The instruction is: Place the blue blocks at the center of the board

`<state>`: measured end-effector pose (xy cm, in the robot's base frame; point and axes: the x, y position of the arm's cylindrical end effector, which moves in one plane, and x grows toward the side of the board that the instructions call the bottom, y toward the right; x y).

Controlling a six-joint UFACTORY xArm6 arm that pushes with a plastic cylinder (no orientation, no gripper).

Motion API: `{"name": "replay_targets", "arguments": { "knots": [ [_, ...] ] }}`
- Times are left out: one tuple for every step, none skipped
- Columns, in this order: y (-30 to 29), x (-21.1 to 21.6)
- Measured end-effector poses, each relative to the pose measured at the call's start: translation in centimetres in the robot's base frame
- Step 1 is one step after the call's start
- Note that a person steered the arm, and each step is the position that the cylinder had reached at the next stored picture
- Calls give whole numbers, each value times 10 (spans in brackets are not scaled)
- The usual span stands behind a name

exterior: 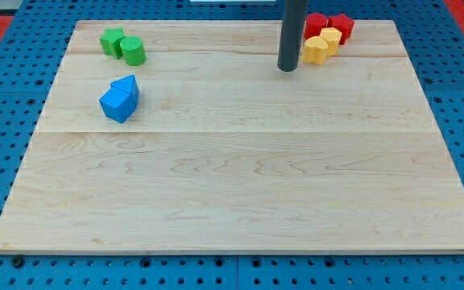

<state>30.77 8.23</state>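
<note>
1. Green blocks [122, 46]: two, touching, far to the view's left of my tip and about level with it. The right one reads as a cylinder; the left one's shape is hard to make out.
2. Blue blocks [120, 98]: two, pressed together, far to the view's left of my tip and somewhat toward the view's bottom; well off the board's middle. Front one looks like a cube, the rear one angular and partly hidden behind it.
3. Wooden table [240, 185]: all four edges in view, lying on blue pegboard.
4. My tip [287, 69]: rests on the table near the view's top edge; the rod is cut off by the frame. No claw on this rig, so no spread or pinch to report.
5. Yellow blocks [322, 45]: two, touching, just to the view's right of my tip, apart from it.
6. Red blocks [329, 22]: two, behind the yellows, partly hidden; shapes unclear.
7. No readable writing or labels.
</note>
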Motion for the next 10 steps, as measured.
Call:
{"name": "replay_targets", "arguments": {
  "knots": [
    [-7,0],
    [-13,0],
    [-18,0],
    [-55,3],
    [-123,15],
    [-176,22],
    [-179,22],
    [-209,22],
    [-247,22],
    [-238,51]
  ]
}}
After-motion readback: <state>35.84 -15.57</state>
